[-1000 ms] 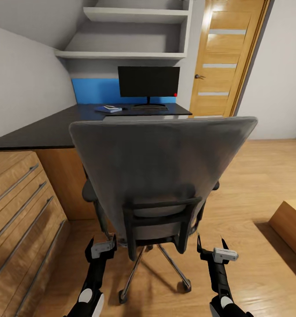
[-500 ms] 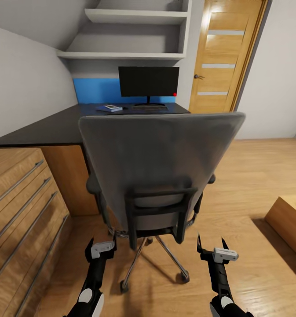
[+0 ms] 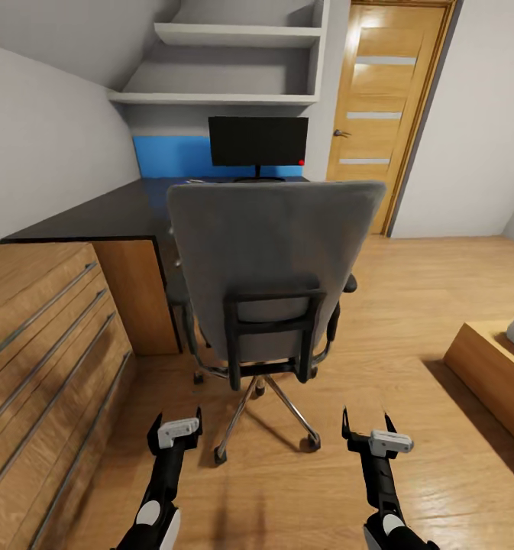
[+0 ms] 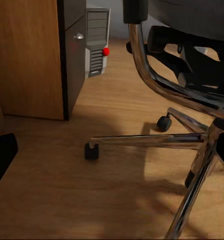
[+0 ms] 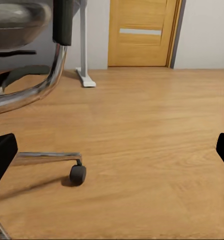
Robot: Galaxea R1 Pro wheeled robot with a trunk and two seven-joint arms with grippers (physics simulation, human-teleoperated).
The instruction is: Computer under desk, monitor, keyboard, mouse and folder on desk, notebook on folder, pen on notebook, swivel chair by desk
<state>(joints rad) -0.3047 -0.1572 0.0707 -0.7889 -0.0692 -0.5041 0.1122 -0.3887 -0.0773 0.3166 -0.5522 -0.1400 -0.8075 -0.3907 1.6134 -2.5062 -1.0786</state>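
The grey swivel chair [image 3: 276, 252] stands with its back to me, close to the black desk [image 3: 88, 218]. Its chrome base and casters [image 4: 157, 141] show in the left wrist view, and one caster [image 5: 77, 174] in the right wrist view. The black monitor [image 3: 258, 141] stands on the desk before the blue panel. The silver-grey computer [image 4: 97, 42] sits on the floor under the desk. Keyboard, mouse, folder, notebook and pen are hidden behind the chair back. My left gripper [image 3: 179, 417] and right gripper [image 3: 366, 418] hang open and empty behind the chair's base, touching nothing.
A wooden drawer chest [image 3: 35, 344] fills the left side. A wooden door [image 3: 383, 107] stands at the back right, and a low wooden piece [image 3: 489, 374] at the right edge. The desk's white leg [image 5: 84, 45] rises beyond the chair. Bare floor [image 3: 394, 305] lies right of the chair.
The whole view has drawn back from the desk, so the chair looks smaller and farther off. The desk items that showed above the chair back are now hidden. Both arms hold the same pose.
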